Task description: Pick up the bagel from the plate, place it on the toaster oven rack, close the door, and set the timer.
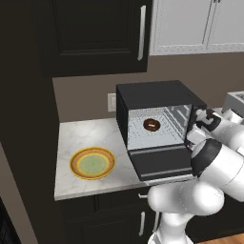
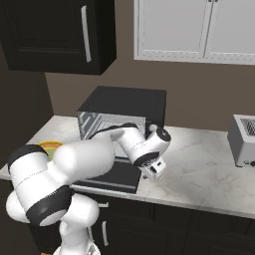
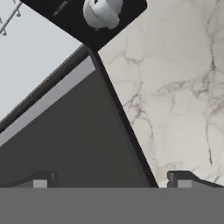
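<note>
Hovered empty, widely parted two-finger gripper (image 3: pixel 112 179) above lowered black glass door (image 1: pixel 159 162) and white veined marble counter (image 1: pixel 86 136), beneath dark and white wall cabinets (image 1: pixel 190 24).

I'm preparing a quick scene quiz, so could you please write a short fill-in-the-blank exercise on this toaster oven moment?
1. The bagel lies on the toaster oven rack, no longer on the ____.
2. The door is hanging ____.
3. The plate sits on the counter to the ____ of the oven in the left base view.
Missing words: plate; open; left
</note>
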Controlling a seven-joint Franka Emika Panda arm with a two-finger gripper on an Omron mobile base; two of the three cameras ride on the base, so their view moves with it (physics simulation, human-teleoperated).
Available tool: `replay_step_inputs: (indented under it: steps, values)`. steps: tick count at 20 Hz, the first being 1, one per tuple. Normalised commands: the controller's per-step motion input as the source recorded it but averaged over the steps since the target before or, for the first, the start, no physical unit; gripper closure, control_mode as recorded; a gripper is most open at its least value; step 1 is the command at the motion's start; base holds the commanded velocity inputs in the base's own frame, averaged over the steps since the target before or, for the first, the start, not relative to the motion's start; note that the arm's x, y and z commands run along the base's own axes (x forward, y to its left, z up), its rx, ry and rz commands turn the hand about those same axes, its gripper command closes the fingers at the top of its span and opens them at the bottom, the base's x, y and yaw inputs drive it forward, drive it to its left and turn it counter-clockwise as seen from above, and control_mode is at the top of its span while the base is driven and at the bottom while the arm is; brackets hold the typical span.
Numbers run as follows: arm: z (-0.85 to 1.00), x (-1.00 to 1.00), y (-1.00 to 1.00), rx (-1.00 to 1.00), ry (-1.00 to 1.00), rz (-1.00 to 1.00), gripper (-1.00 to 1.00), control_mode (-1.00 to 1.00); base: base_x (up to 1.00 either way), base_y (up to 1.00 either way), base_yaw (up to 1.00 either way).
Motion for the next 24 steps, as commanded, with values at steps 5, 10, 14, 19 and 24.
replay_step_inputs:
  steps: [5, 10, 14, 19, 24]
  values:
    - [0.02, -0.75, 0.05, 0.14, 0.08, 0.00, -1.00, -1.00, 0.00, 0.00, 0.00]
    - [-0.04, -0.48, 0.04, 0.14, 0.14, 0.00, -1.00, -1.00, 0.00, 0.00, 0.00]
    - [-0.21, -0.01, 0.00, 0.09, 0.06, -0.02, -1.00, -1.00, 0.00, 0.00, 0.00]
    - [-0.18, 0.00, 0.00, 0.08, 0.03, -0.04, -1.00, -1.00, 0.00, 0.00, 0.00]
    - [-0.16, -0.01, 0.00, 0.08, 0.01, -0.03, -1.00, -1.00, 0.00, 0.00, 0.00]
